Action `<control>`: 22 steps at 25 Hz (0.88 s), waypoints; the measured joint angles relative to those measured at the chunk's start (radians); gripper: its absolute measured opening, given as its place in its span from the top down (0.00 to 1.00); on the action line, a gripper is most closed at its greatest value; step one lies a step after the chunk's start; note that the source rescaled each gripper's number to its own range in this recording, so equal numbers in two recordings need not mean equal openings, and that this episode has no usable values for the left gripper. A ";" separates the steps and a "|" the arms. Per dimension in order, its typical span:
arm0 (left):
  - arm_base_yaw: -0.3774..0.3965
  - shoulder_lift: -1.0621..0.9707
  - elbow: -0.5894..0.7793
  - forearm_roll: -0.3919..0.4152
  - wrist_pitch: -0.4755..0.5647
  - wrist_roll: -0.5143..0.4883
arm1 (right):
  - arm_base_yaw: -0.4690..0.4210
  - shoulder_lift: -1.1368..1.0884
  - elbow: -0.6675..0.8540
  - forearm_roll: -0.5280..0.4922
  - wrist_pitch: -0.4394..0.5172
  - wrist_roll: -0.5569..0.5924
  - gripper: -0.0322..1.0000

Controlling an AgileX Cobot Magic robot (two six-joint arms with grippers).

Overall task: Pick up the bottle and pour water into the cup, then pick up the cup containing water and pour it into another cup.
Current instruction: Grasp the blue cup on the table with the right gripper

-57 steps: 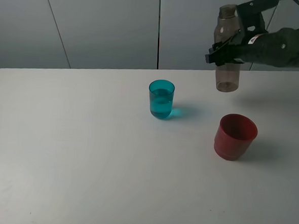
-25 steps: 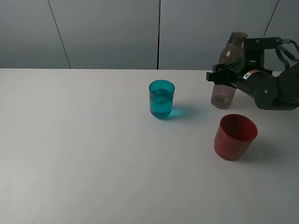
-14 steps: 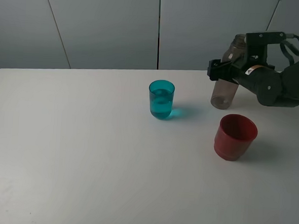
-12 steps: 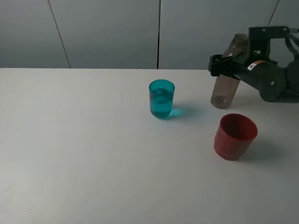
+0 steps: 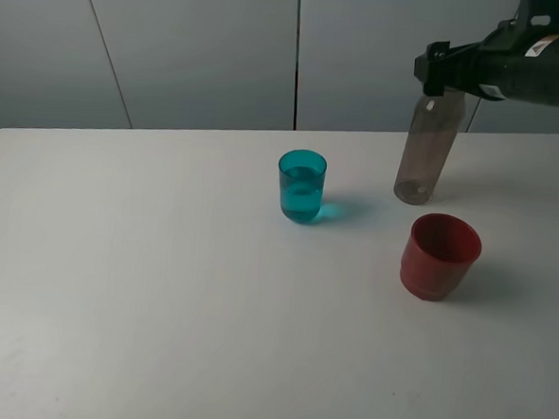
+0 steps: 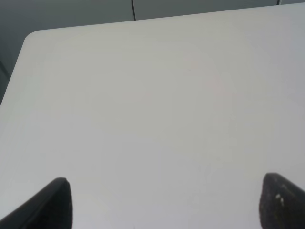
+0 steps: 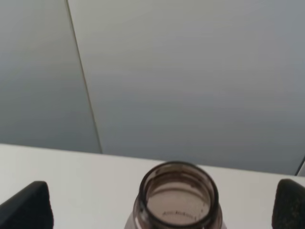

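Hovering right gripper: gaping wide, gripping nothing
Bottle: standing on table, mouth sitting between fingertips, just below
Left gripper: gaping too

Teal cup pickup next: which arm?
Right, probably. Its open pincer hangs over the bottle, near the teal cup and red cup. The left pincer faces only table, outside the exterior view.

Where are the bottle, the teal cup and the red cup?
bottle (image 5: 428,147), exterior high view, mid body.
teal cup (image 5: 301,194), exterior high view, front wall.
red cup (image 5: 435,267), exterior high view, front wall.
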 joint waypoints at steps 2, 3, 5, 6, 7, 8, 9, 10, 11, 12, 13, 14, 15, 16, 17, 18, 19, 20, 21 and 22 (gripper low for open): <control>0.000 0.000 0.000 0.000 0.000 0.000 | 0.000 -0.072 0.000 0.000 0.118 0.000 0.01; 0.000 0.000 0.000 0.000 0.000 0.000 | 0.000 -0.105 0.000 0.000 0.178 0.000 0.01; 0.000 0.000 0.000 0.000 0.000 0.000 | 0.014 -0.158 0.000 0.000 0.267 0.000 0.01; 0.000 0.000 0.000 0.000 0.000 0.000 | 0.033 -0.181 0.000 0.005 0.306 0.000 0.01; 0.000 0.000 0.000 0.000 0.000 0.000 | 0.054 -0.200 0.000 0.016 0.340 0.000 0.01; 0.000 0.000 0.000 0.000 0.000 0.000 | 0.083 -0.212 0.002 0.029 0.367 0.000 0.01; 0.000 0.000 0.000 0.000 0.000 0.000 | 0.117 -0.219 0.007 0.038 0.375 0.000 0.01; 0.000 0.000 0.000 0.000 0.000 0.000 | 0.148 -0.226 0.021 0.053 0.372 -0.002 0.01; 0.000 0.000 0.000 0.000 0.000 0.000 | 0.187 -0.227 0.039 0.069 0.354 -0.007 0.01; 0.000 0.000 0.000 0.000 0.000 0.000 | 0.226 -0.228 0.066 0.086 0.318 -0.015 0.01; 0.000 0.000 0.000 0.000 0.000 0.000 | 0.264 -0.228 0.101 0.103 0.271 -0.021 0.01; 0.000 0.000 0.000 0.000 0.000 0.000 | 0.294 -0.228 0.132 0.113 0.205 -0.027 0.01; 0.000 0.000 0.000 0.000 0.000 0.000 | 0.328 -0.228 0.167 0.125 0.135 -0.033 0.01; 0.000 0.000 0.000 0.000 0.000 0.000 | 0.357 -0.226 0.198 0.128 0.081 -0.038 0.01; 0.000 0.000 0.000 0.000 0.000 0.000 | 0.379 -0.220 0.221 0.131 0.025 -0.040 0.01; 0.000 0.000 0.000 0.000 0.000 0.000 | 0.402 -0.208 0.234 0.131 -0.020 -0.040 0.01; 0.000 0.000 0.000 0.000 0.000 0.000 | 0.423 -0.189 0.243 0.131 -0.055 -0.040 0.01; 0.000 0.000 0.000 0.000 0.000 0.000 | 0.443 -0.165 0.248 0.131 -0.076 -0.037 0.01; 0.000 0.000 0.000 0.000 0.000 0.000 | 0.459 -0.137 0.251 0.132 -0.100 -0.031 0.01; 0.000 0.000 0.000 0.000 0.000 0.000 | 0.480 -0.111 0.253 0.136 -0.127 -0.027 0.01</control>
